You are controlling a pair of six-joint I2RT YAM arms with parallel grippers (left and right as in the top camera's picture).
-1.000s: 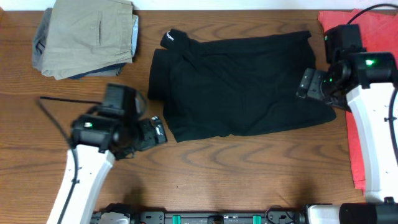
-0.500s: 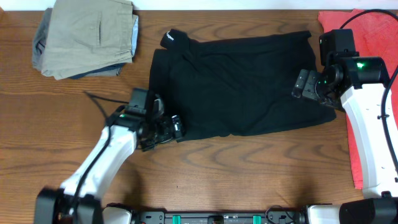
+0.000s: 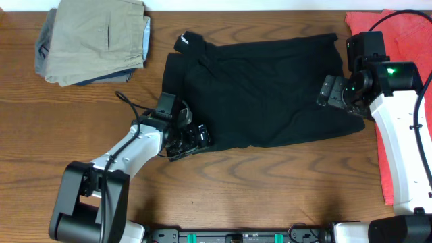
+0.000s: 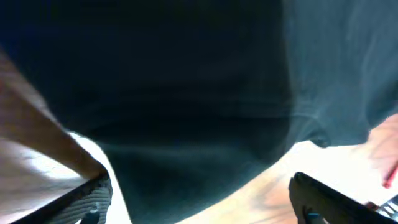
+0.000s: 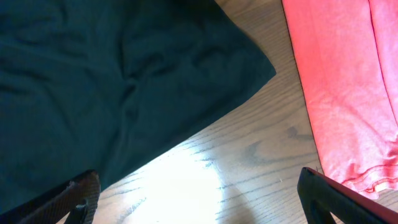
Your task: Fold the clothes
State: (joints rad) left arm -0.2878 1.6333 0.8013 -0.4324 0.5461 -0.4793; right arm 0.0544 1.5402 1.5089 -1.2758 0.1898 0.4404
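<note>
Both arms are at the cloth. The black collared shirt (image 3: 263, 88) lies flat in the middle of the wooden table (image 3: 270, 182), already narrowed into a rough rectangle. Its long axis runs left to right across the table, with the collar (image 3: 187, 42) pointing to the far left corner and the hem end out to the right.

The left gripper (image 3: 197, 138) sits low at the shirt's near-left corner, so the garment stretches away from it, forward and to the right. In the left wrist view its fingers (image 4: 93, 196) stand wide apart, dark fabric fills the space ahead of them, and nothing is pinched (the view is blurred, so I cannot tell whether the lower finger is under the edge or on top of it).

The right gripper (image 3: 329, 91) hangs over the hem end, with the whole shirt running off to its left. Its fingers (image 5: 78, 196) are spread wide too. Between them are bare wood and the slanting cloth edge, and a corner of the shirt shows further out. It holds nothing either.

Each arm is nearest its own end, which suits a fold across the long axis, one short end carried over toward the other. The left arm looks closer to a pick.

The folded khaki trousers (image 3: 94, 37) lie well apart at the far left. The red T-shirt (image 3: 415, 37) lies along the right edge, near the hem but not touching it.
</note>
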